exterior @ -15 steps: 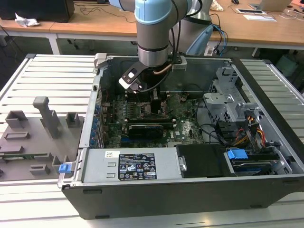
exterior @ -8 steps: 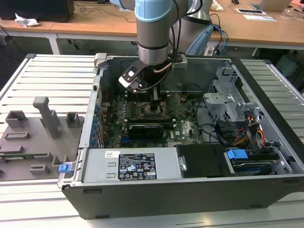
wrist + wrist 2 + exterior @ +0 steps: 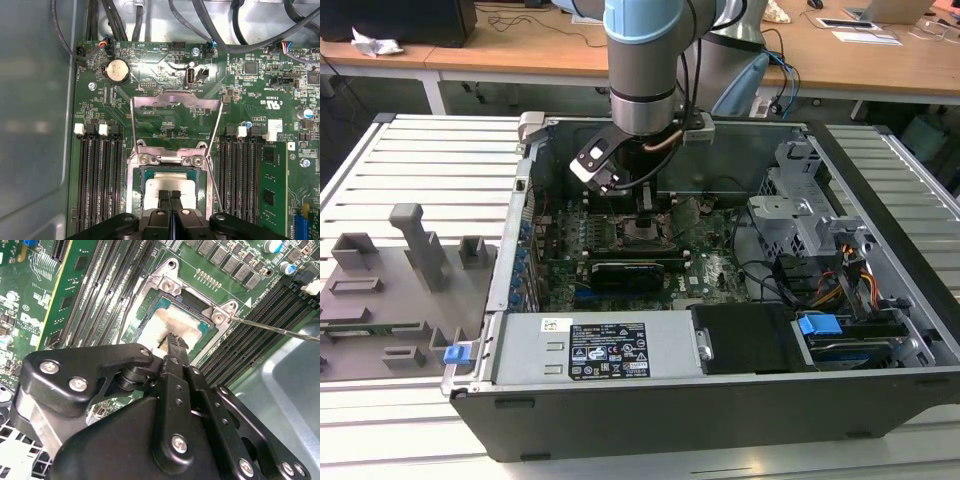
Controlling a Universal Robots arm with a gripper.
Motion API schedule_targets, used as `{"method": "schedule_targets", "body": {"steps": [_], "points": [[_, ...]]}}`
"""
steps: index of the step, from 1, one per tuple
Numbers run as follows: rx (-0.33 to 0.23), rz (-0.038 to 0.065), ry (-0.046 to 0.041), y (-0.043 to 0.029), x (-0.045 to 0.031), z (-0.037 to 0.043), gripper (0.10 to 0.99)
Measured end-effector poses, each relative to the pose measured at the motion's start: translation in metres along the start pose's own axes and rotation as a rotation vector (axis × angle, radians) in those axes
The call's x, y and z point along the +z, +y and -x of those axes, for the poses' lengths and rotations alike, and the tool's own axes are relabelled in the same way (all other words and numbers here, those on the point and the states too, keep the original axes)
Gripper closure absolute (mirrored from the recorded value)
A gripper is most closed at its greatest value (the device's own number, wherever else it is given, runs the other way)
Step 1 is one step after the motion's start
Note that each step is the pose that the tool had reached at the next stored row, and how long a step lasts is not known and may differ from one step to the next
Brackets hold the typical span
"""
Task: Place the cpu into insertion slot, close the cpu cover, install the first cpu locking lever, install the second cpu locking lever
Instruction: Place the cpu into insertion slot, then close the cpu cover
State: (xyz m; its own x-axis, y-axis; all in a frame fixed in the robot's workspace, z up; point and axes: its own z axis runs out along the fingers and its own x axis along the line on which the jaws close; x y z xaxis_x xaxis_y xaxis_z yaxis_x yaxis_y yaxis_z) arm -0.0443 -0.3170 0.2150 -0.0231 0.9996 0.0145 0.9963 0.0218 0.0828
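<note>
Centrally, an open computer case [image 3: 670,425] is seen lying on a slatted metal table [image 3: 430,160], with the arm lowered into it from above.

- Gripper [image 3: 170,194]: the two black fingers are pressed together with no gap between them and nothing is held. In both wrist views the fingertips [image 3: 175,341] are placed directly over the cpu; whether they touch its top cannot be told.
- Cpu [image 3: 154,186]: the silver-beige chip is seated flat inside the insertion slot [image 3: 134,184], and part of its top is hidden by the fingers.
- Cpu cover [image 3: 175,98]: the thin metal frame is swung open on its hinge, away from the socket, and green motherboard [image 3: 120,117] is seen through its cut-out.
- Locking lever [image 3: 270,328]: a thin metal rod is seen raised beside the socket, apparently unlatched.
- Memory slots [image 3: 100,180]: long black rows are found on both sides of the socket.
- Coin battery [image 3: 116,71]: it is mounted on the board beyond the open cover.
- Grey fixtures [image 3: 415,245]: these are set on the table at the exterior view's left, right beside the case.
</note>
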Motion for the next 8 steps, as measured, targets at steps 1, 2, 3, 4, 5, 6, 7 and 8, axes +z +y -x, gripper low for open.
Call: {"method": "schedule_targets", "body": {"steps": [1, 2, 3, 4, 5, 6, 7, 8], "points": [[0.0, 0.0, 0.0, 0.0, -0.0006, 0.0, 0.98], [0.0, 0.0, 0.0, 0.0001, -0.0013, 0.0, 0.98], [0.0, 0.0, 0.0, 0.0002, -0.0021, 0.0, 0.98], [0.0, 0.0, 0.0002, 0.0002, -0.0026, -0.0001, 0.98], [0.0, 0.0, 0.0, 0.0002, -0.003, -0.0001, 0.98], [0.0, 0.0, 0.0, 0.0003, -0.0033, 0.0, 0.98], [0.0, 0.0, 0.0, 0.0003, -0.0035, -0.0001, 0.98], [0.0, 0.0, -0.0001, 0.0003, -0.0045, 0.0, 0.98]]}}
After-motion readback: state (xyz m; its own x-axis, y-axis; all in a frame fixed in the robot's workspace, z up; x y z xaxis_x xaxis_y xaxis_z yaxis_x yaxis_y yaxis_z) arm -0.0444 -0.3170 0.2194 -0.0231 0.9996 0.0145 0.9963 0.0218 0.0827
